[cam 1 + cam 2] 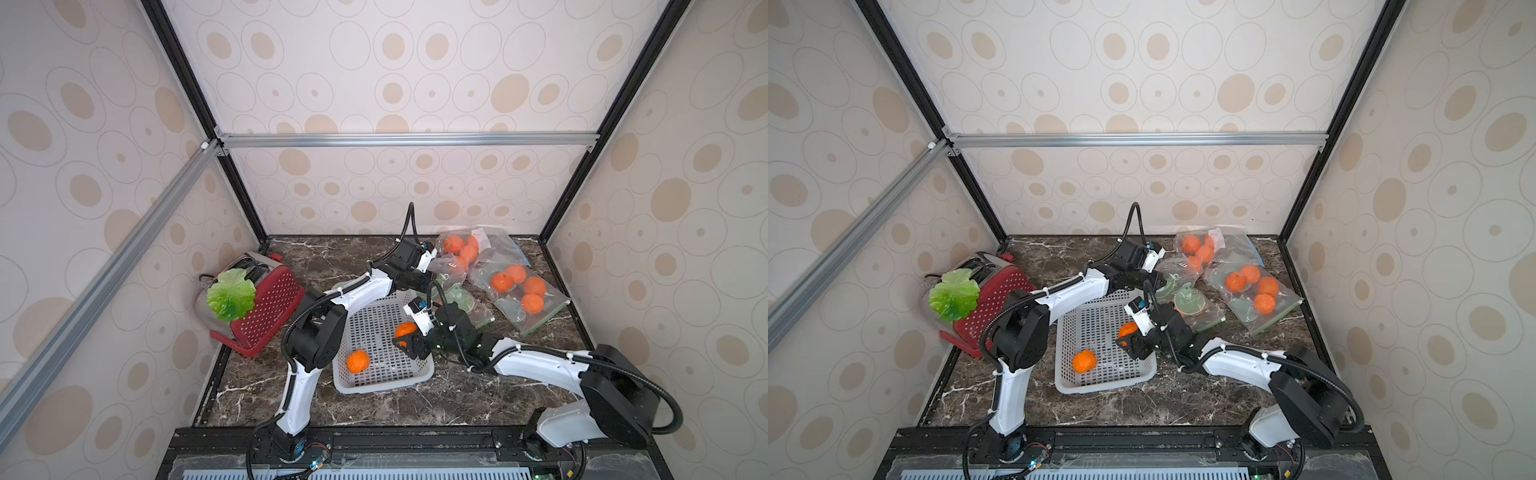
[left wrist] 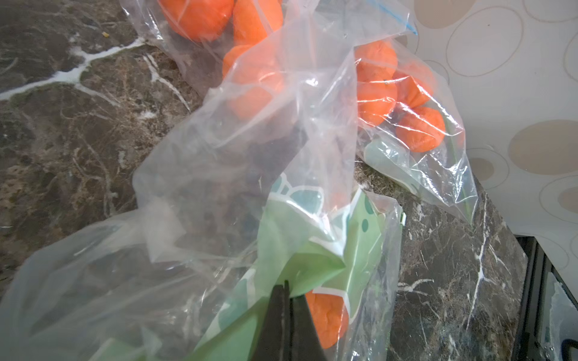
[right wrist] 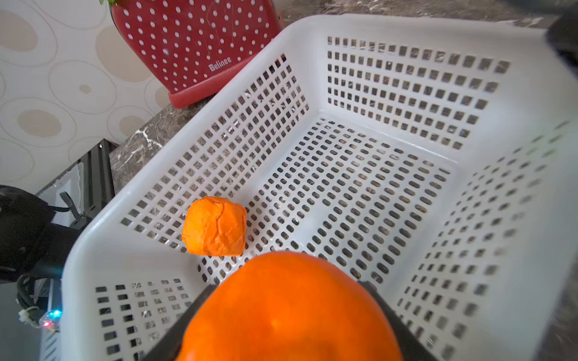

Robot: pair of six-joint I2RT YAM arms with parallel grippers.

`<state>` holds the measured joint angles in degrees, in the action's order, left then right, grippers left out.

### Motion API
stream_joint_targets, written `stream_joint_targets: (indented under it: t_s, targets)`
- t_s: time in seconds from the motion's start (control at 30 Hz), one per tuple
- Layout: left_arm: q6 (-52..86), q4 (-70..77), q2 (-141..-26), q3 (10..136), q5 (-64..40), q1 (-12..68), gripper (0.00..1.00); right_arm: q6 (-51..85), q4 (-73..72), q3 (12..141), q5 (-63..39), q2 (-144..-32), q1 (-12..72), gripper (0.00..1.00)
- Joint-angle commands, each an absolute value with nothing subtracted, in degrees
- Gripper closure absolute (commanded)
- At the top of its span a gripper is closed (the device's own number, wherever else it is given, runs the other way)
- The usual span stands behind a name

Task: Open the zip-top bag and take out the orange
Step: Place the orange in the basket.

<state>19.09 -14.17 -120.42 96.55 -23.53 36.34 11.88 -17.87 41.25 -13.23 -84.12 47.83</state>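
Closest to us, the orange [image 3: 287,309] sits clamped in the right gripper [image 1: 406,338], hanging just inside the right rim of the white basket [image 3: 406,29]. We see a second orange [image 3: 214,226] on the basket floor by one wall, with wide floor open beside it. Our left gripper [image 2: 286,297] is pinched tight on the zip-top bag [image 2: 194,193], just past the basket's far edge; other bags [image 1: 519,291] crowd the back right corner of the table [image 1: 374,407].

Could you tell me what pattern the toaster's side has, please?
The toaster is red with white dots, clearest in the right wrist view.
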Motion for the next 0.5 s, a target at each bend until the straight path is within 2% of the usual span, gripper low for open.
stream_joint_targets:
  t_s: [0.0,0.23,0.47]
  targets:
    - [19.06,-14.66,-119.23,96.23,-22.69,36.18,1.0,8.5,-21.26,43.19,-11.42,-86.94,48.49,0.42]
    - [18.98,-14.34,-119.79,96.46,-23.9,36.11,1.0,6.77,-19.89,43.34,-8.9,-87.62,50.5,0.24]
    - [18.47,-14.75,-119.53,96.72,-23.53,36.13,1.0,4.27,-17.14,40.91,-5.64,-80.67,50.58,0.17]
